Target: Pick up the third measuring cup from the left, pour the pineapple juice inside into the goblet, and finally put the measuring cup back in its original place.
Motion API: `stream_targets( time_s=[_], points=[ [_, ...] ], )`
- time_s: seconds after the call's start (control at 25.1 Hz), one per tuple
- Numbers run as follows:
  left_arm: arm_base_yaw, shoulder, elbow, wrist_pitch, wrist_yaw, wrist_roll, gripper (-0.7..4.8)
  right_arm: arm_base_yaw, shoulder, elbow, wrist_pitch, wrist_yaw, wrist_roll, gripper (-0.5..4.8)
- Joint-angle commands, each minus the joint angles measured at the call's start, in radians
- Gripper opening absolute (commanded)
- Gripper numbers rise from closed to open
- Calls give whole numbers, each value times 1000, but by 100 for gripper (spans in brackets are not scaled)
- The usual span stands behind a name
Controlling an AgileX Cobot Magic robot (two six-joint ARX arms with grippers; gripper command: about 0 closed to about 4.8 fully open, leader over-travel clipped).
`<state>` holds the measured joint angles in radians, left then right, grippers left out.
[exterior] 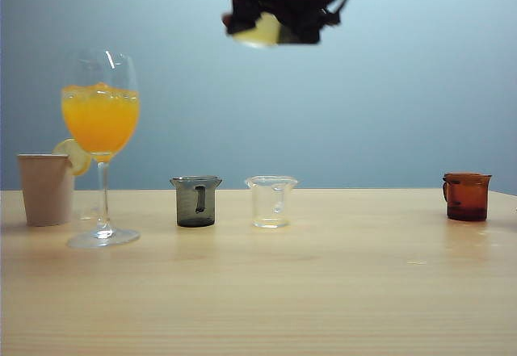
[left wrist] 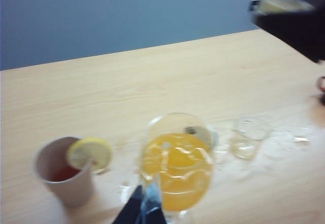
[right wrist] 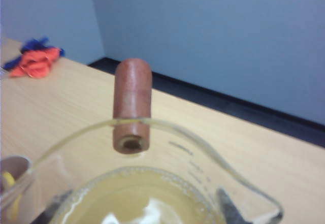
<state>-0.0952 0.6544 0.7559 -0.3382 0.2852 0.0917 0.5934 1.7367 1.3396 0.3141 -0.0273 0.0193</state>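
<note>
Carrying the cup (right wrist: 167, 183) is the step in hand: the right gripper (exterior: 279, 25) hangs high above the table (exterior: 258, 291), over the middle of the row, with pale yellow juice (exterior: 260, 31) showing beneath its dark body. In the right wrist view the cup sits between the jaws, so the gripper is clamped on it; the fingers themselves are barely in view at the cup's sides.

Position of task items:
- Goblet (exterior: 101, 130): upright at the left end, foot on the table, just beside the paper cup (exterior: 46, 188). Its bowl already holds a deep orange drink to well above half.
- Cup: airborne, well to the right of the goblet and higher than its rim.
- Return spot: judged to be the bare gap between the clear cup (exterior: 271, 201) and the brown cup (exterior: 467, 196).

Next move, as a judgement: travel left until the cup's spout (right wrist: 254, 193) is over the goblet bowl, then tilt slowly. Little headroom is left in the bowl, so overflow is the main risk.

Appearance of the cup: clear, thin-walled, with faint graduation marks inside the rim, a flared pouring lip, and a reddish-brown stub handle (right wrist: 132, 104) at the rim. The juice (right wrist: 137, 196) is pale, cloudy yellow and the cup appears level.

Left gripper (left wrist: 144, 209): high above the table, only its tips visible; whether they stand apart or together cannot be told. It holds nothing visible.
</note>
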Motion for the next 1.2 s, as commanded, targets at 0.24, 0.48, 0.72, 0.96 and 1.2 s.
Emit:
stream_targets(
  time_s=[0.24,0.48,0.72,0.96,1.2],
  points=[
    [2,-2,4,3,18,-21,-4,64,27,126,-85,6,-22,304],
    [3,-2,4,2,18,-21,-4,89,28,126,-154,5,-20,304],
    [3,-2,4,2,18,-21,-4,90,28,126,-153,2,-19,303],
    [3,-2,4,2,18,-21,-4,100,33,126,-145,6,-18,303],
    [3,-2,4,2,18,-21,-5,113,40,137,-125,-3,3,303]
  ],
)
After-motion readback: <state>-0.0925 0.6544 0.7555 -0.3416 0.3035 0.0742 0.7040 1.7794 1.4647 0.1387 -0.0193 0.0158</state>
